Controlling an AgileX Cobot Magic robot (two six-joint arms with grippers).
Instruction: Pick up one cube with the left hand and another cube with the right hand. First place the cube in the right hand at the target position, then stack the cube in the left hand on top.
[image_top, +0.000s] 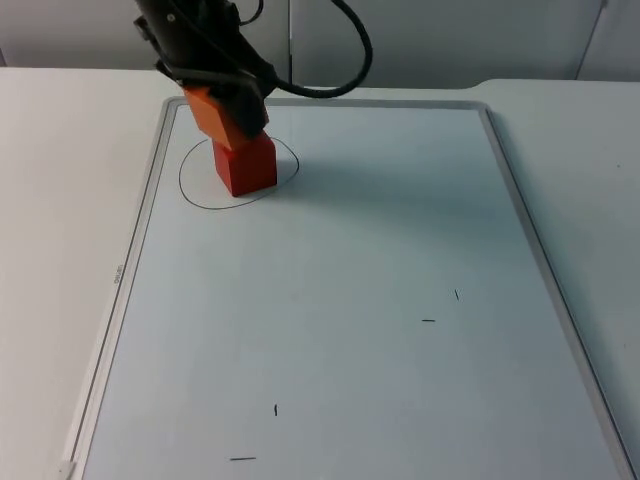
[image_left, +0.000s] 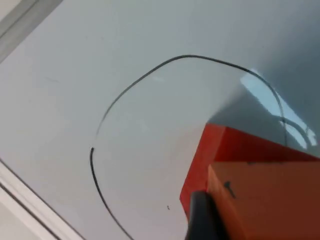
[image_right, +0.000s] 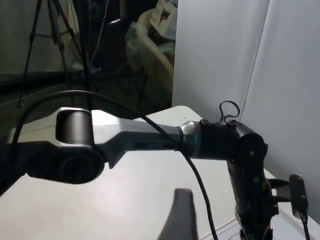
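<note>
Item: orange cube held over red cube, stacking stage.

The left end effector (image_top: 228, 105) is seen closed on the orange cube (image_top: 226, 113), which is held tilted, its lower edge touching or just above the red cube (image_top: 245, 164); the red cube stands inside the drawn circle (image_top: 190, 190) on the whiteboard (image_top: 350, 330) laid on the counter (image_top: 60, 200). Both cubes are judged stiff, light and smooth-faced, best taken on two opposite flat sides; a tilted release could let the upper one slide off. In the left wrist view one black fingertip (image_left: 202, 220) is shown against the orange cube's face. The right wrist view is turned toward the left arm (image_right: 150, 142); the right arm is judged waiting, its grip state undetermined.
</note>
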